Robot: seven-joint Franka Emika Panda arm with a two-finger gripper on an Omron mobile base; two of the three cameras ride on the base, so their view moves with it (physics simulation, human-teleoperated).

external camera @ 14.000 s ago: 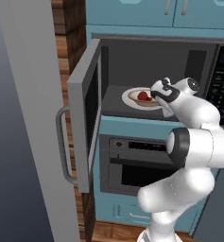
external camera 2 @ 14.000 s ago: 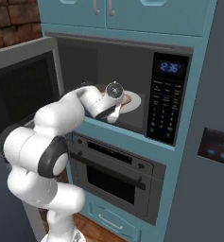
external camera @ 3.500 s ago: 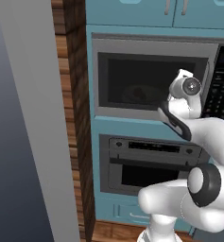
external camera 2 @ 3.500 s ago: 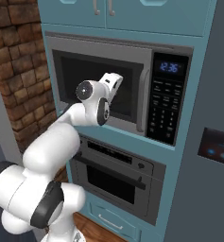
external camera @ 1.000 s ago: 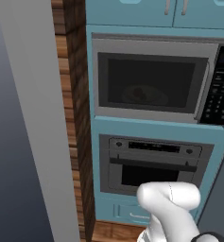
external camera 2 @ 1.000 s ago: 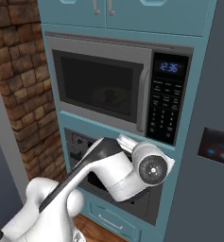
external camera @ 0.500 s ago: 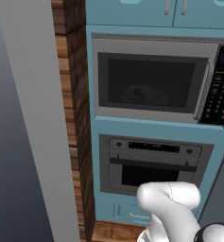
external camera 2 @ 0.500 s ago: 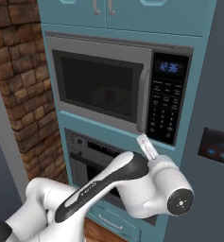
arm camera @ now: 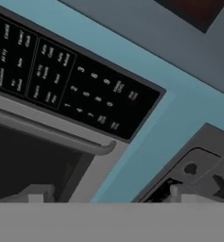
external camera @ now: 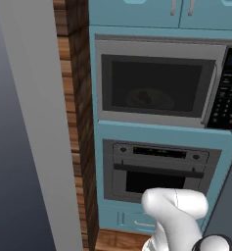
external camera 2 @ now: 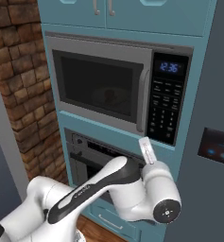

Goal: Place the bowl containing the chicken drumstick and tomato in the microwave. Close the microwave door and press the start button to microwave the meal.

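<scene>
From my remote station: the microwave door (external camera 2: 100, 90) is closed, the bowl (external camera: 150, 100) dim behind its window with the tomato (external camera 2: 109, 96). The keypad (arm camera: 71, 83) shows digits 1 to 9; the other labels blur. I cannot tell whether the gripper (external camera 2: 147, 150), below the keypad, is open.

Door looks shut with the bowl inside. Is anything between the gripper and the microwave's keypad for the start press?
Nothing visible. The microwave door is closed, and the keypad faces out bare. The arm sits low before the oven, under the keypad.
</scene>
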